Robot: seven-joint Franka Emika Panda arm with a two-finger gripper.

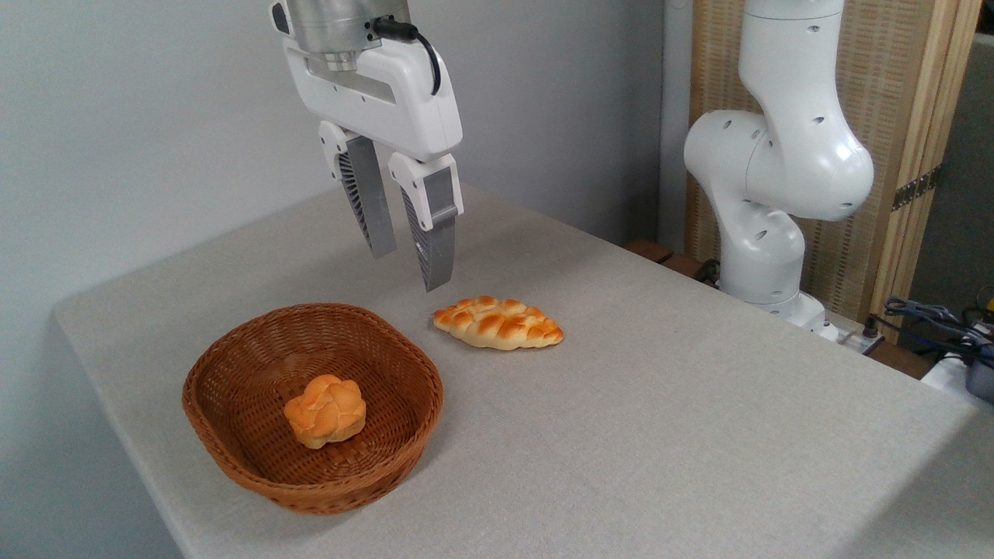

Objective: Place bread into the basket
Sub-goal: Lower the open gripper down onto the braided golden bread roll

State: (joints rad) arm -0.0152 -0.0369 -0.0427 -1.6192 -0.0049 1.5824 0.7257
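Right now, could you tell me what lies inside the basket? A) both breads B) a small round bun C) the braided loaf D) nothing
B: only the small round bun sits in the basket; the braided loaf lies on the table beside it.

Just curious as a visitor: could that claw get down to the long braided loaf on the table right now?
Probably yes. The gripper hangs open above the braided loaf, which lies alone on the table beside the basket; nothing covers it.

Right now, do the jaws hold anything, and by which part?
Nothing is held. The gripper hangs open above the table, with the braided loaf lying untouched beside the basket.
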